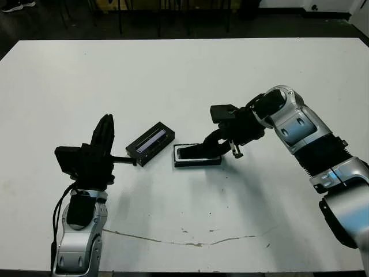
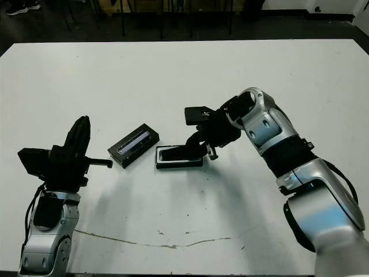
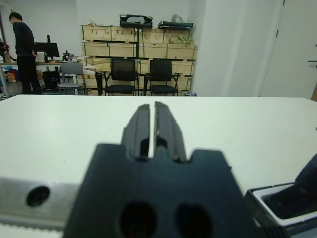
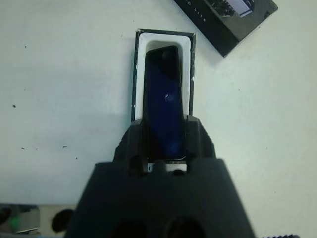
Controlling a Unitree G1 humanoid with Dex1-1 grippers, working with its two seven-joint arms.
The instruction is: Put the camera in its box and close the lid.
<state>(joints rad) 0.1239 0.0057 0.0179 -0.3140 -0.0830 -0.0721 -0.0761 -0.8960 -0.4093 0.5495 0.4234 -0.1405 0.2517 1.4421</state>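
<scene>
The box (image 1: 196, 164), a shallow black tray with white lining, lies at mid-table. The camera (image 4: 163, 99), a flat black bar, rests lengthwise inside it, with its far end near the box's far wall (image 4: 166, 33). My right gripper (image 1: 212, 145) reaches in from the right and is shut on the near end of the camera, one finger on each long side. The lid (image 1: 151, 143), black with a shiny panel, lies just left of the box, slanted and apart from it. My left gripper (image 1: 105, 119) stands shut and empty above the table, left of the lid.
A thin brown crack line (image 1: 190, 242) runs across the white table near its front edge. Beyond the table, the left wrist view shows a standing person (image 3: 22, 54), black chairs (image 3: 138, 77) and stacked wooden crates (image 3: 138, 42).
</scene>
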